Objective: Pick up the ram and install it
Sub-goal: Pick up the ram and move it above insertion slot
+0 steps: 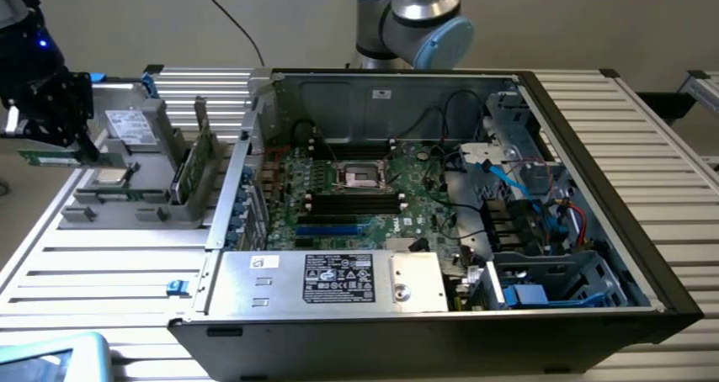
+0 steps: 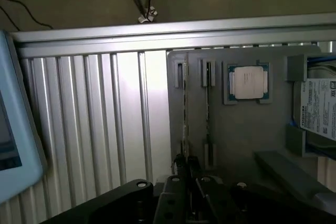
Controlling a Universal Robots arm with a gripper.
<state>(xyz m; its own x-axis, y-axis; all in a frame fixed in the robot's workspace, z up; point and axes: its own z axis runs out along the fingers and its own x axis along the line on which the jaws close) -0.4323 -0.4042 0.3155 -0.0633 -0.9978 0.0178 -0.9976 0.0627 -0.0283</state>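
Observation:
The ram (image 1: 45,157) is a thin green stick held level above the left end of the grey parts holder (image 1: 146,209), at the exterior view's left. My black gripper (image 1: 66,149) is shut on it from above. In the wrist view the ram (image 2: 185,103) shows edge-on as a thin line running away from my gripper (image 2: 187,171), whose fingers (image 2: 178,167) pinch its near end. The open computer case (image 1: 607,188) lies at the centre. The black memory slots (image 1: 354,204) on its green motherboard sit above and below the processor socket (image 1: 362,174).
The parts holder carries a square silver processor (image 1: 109,177) (image 2: 248,82), a grey drive with a white label (image 1: 133,128) (image 2: 321,109) and another thin board standing on edge (image 1: 194,173). A light blue device (image 2: 13,140) lies near the table's front-left corner. The arm's base (image 1: 410,20) stands behind the case.

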